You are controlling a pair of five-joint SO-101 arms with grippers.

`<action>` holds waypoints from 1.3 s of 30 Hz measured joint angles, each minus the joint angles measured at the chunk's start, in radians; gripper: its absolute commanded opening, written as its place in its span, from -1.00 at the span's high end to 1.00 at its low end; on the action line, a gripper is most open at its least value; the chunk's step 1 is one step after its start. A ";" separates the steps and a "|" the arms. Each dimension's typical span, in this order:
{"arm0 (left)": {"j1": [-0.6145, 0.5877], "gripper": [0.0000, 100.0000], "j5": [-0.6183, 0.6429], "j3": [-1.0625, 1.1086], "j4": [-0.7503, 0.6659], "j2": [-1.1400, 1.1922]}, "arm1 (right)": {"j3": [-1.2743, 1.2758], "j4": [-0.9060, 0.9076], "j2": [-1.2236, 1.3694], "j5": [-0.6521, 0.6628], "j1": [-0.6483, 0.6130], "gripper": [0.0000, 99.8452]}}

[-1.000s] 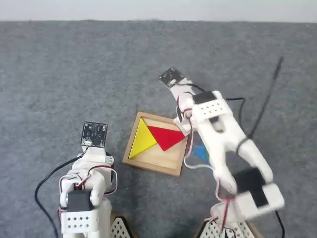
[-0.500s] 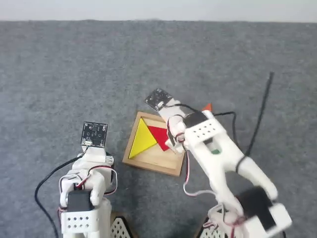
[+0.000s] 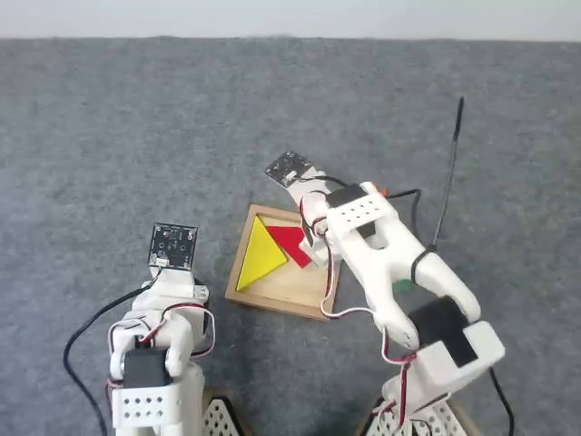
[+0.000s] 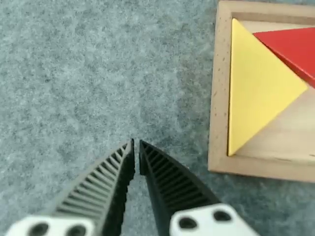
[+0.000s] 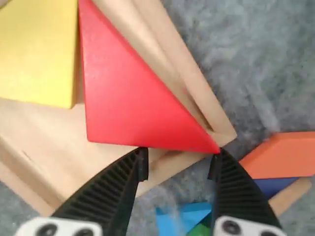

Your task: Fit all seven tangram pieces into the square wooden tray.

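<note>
**pieceofseven:** Two pieces in so far? Walk me across from the left, I can't make sense of the arms.

**gripgeek:** Sure. Far left, the left arm (image 3: 154, 359) sits low on the grey carpet (image 3: 136, 118), well apart from the tray. The left gripper (image 4: 136, 145) points down at bare carpet with its fingers pretty much together, just a thin slit between the tips and nothing in them.

**pieceofseven:** And the tray?

**gripgeek:** The tray (image 3: 238, 265) sits in the middle, between the two arms, turned a bit off square. The yellow triangle (image 3: 259, 254) lies flat against the left wall. Just beside it on the right is the red triangle (image 3: 292, 243), touching the yellow one along an edge. One of its corners runs right up to the tray's corner rim. From the right wrist view I honestly can't tell if it's seated flat or riding up on the rim there.

**pieceofseven:** Is the right claw holding it?

**gripgeek:** Doesn't look like it. The right arm (image 3: 390, 259) leans over the tray's right side. The right gripper (image 5: 178, 164) is spread wide, with its tips at the red triangle's near edge and nothing pinched between them.

**pieceofseven:** Rest of the pieces?

**gripgeek:** They're on the carpet off the tray's right side. An orange piece (image 5: 280, 160) lies near the tray's corner, and a blue piece (image 5: 179, 216) is close by.
</note>
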 measured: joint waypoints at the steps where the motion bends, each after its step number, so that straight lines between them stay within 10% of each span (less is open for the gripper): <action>1: 0.000 0.96 0.000 0.000 0.000 0.000 | -0.014 0.000 0.015 0.000 -0.002 0.59; 23: 0.000 0.96 0.000 0.000 0.000 0.000 | -0.118 0.000 0.098 0.000 -0.049 0.59; 39: 0.000 0.96 0.000 0.000 0.000 0.000 | -0.041 0.017 -0.106 -0.035 0.213 0.58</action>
